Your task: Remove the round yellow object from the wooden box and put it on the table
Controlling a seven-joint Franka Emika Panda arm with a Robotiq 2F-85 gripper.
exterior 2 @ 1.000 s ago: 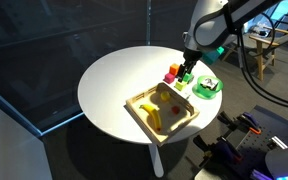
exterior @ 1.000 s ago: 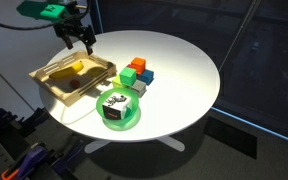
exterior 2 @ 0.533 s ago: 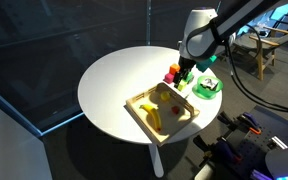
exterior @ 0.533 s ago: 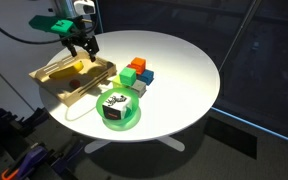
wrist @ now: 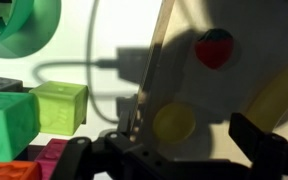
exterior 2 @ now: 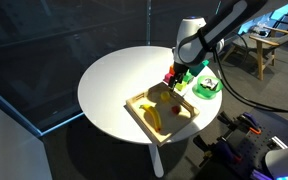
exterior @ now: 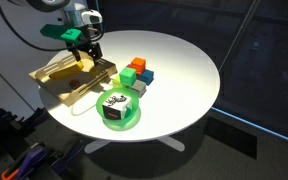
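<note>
The wooden box (exterior: 59, 92) (exterior 2: 136, 107) sits near the edge of the white round table (exterior: 184, 70) (exterior 2: 114, 80). In the wrist view the round yellow object (wrist: 174, 122) lies on the box floor just inside the rim (wrist: 154, 70). My gripper (exterior: 85, 52) (exterior 2: 174, 79) (wrist: 189, 150) is open and hangs well above the box, its fingers above the round yellow object and not touching it. In exterior view 2 the gripper does not hide that object.
In the box lie a long yellow banana (exterior 2: 154, 119) (wrist: 279, 90) and a small dark red piece (wrist: 215, 48). Several coloured blocks (exterior: 137, 75) (wrist: 59, 105) stand beside the box. A green bowl (exterior: 119, 112) (exterior 2: 206, 86) stands near the table edge.
My gripper has come down and moved in over the box, from above its far rim to well above the round yellow object. Nothing else has moved.
</note>
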